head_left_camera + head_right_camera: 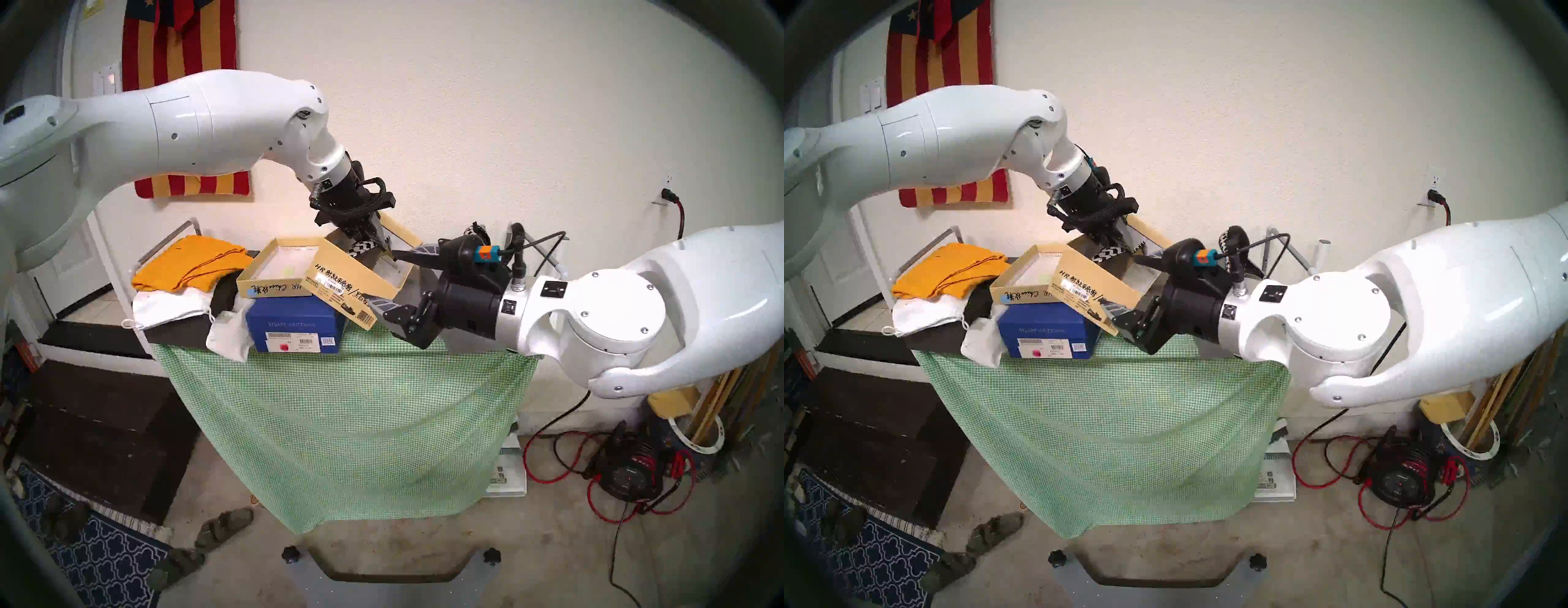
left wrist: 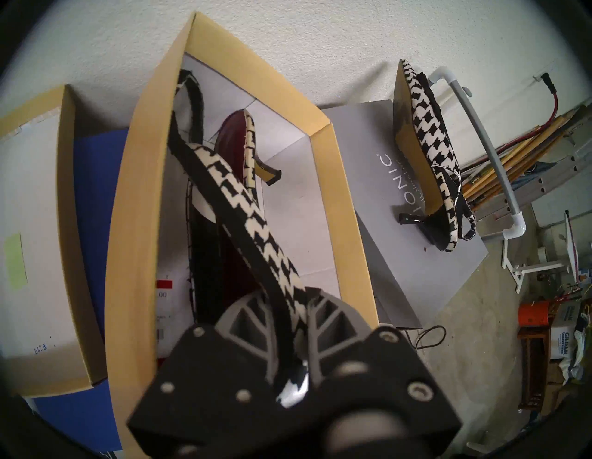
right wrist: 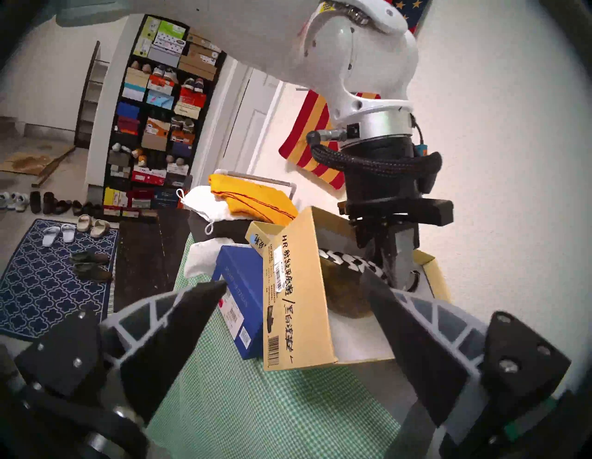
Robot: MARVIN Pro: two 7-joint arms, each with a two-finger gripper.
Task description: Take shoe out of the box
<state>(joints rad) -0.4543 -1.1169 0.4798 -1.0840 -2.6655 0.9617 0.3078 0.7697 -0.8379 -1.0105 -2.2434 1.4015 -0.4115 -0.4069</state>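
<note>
Right end effector (image 3: 293,307) beside box (image 3: 298,307)

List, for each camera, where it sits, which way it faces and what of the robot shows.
Head stereo left: on the head, looking down at the box; both arms show.
Head stereo right: nearly the same picture.
Left wrist: above the box, looking in; left gripper shut on the shoe.
Right wrist: level, facing the box; right gripper open, left arm shows.
All share the box.
</note>
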